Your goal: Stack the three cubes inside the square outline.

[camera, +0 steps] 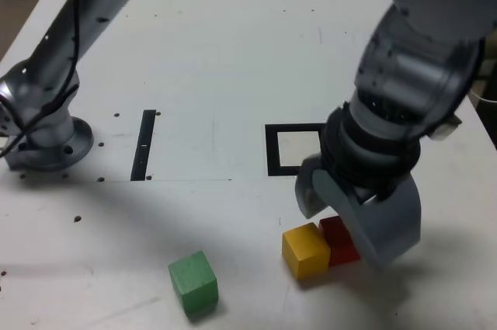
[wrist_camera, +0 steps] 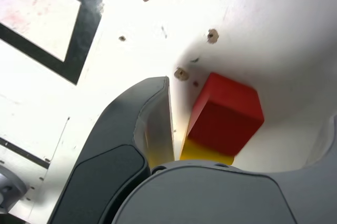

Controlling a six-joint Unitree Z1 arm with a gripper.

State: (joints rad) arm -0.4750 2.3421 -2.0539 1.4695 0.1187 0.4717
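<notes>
1. The gripper (camera: 345, 231) is open and tilted downward over the right near part of the desk (camera: 210, 50), as the exterior view shows it.
2. The red cube (camera: 334, 238) shows between the spread jaws in the wrist view and is partly hidden by the gripper in the exterior view.
3. The yellow cube (camera: 305, 251) is close beside the red one, on its left in the exterior view; whether they touch is hard to tell.
4. The green cube (camera: 193, 282) sits on the desk farther left, well apart from both.
5. The square outline (camera: 272, 151) lies on the far side of the cubes, its right part hidden behind the gripper.
6. The black strip (camera: 143, 145) lies left of the outline, near the round arm base (camera: 58, 155) at the far left.
</notes>
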